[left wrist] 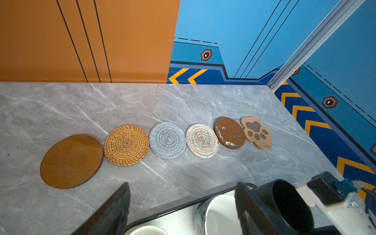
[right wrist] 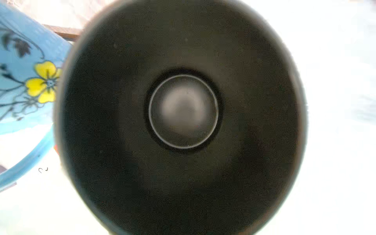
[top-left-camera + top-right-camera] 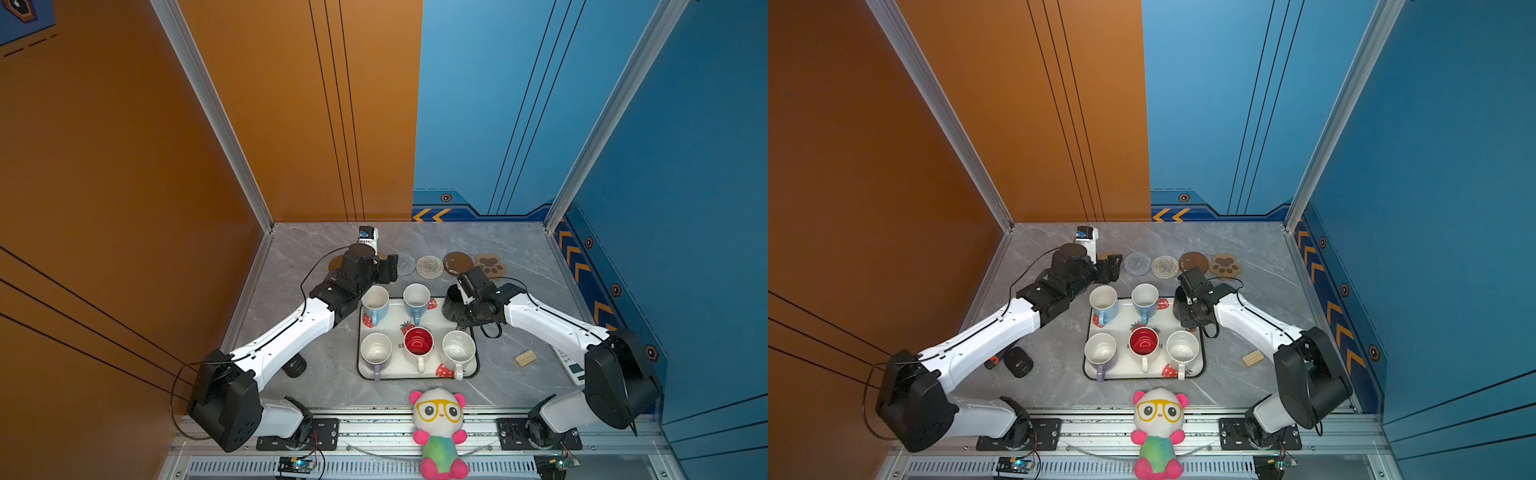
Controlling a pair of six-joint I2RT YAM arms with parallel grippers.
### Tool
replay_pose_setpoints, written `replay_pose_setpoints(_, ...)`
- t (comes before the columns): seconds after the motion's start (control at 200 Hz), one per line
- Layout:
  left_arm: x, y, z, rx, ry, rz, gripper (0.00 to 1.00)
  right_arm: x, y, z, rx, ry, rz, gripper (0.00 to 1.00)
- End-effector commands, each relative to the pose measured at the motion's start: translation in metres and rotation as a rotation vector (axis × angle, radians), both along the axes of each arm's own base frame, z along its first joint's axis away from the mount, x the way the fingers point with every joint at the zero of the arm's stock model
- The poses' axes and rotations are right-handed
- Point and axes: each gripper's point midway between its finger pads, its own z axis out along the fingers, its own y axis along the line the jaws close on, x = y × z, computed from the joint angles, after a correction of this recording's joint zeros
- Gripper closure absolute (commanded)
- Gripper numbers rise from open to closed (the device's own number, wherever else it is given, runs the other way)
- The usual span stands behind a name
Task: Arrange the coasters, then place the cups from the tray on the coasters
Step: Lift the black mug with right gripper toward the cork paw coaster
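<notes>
Two grippers over the far half of the bench (image 3: 332, 374). Left gripper (image 1: 182, 187) spread wide, holding nothing, touching nothing. Right gripper (image 3: 459, 301) down at the black mug (image 3: 449, 311), fingers hidden; cannot tell whether clamped on it. Left arm (image 3: 291, 332) stretched forward, gripper hovering off the far left corner of the tray (image 3: 399, 371), aimed across the coasters (image 1: 167, 140). Right arm (image 3: 548, 324) bent inward, wrist camera (image 3: 473, 282) staring straight into the black mug at the tray's far right corner. Light blue mug (image 2: 24, 81) just beside it. Coasters, six, in a row along the bench's far edge, paw-print coaster (image 1: 256, 134) nearest the right gripper. Plush panda (image 3: 438, 415) at the near edge.
</notes>
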Motion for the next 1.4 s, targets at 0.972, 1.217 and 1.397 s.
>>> replay_pose_setpoints(0.972, 0.008, 0.026, -0.024, -0.016, 0.049, 0.066, 0.17, 0.148, -0.108, 0.084, -0.215, -0.261, -0.265, 1.0)
replay_pose_setpoints(1.217, 0.01, 0.029, -0.028, -0.014, 0.055, 0.075, 0.18, 0.176, -0.125, 0.067, -0.168, -0.286, -0.328, 1.0)
replay_pose_setpoints(1.397, 0.011, 0.028, -0.028, -0.022, 0.053, 0.068, 0.17, 0.192, -0.132, 0.056, -0.148, -0.299, -0.353, 1.0)
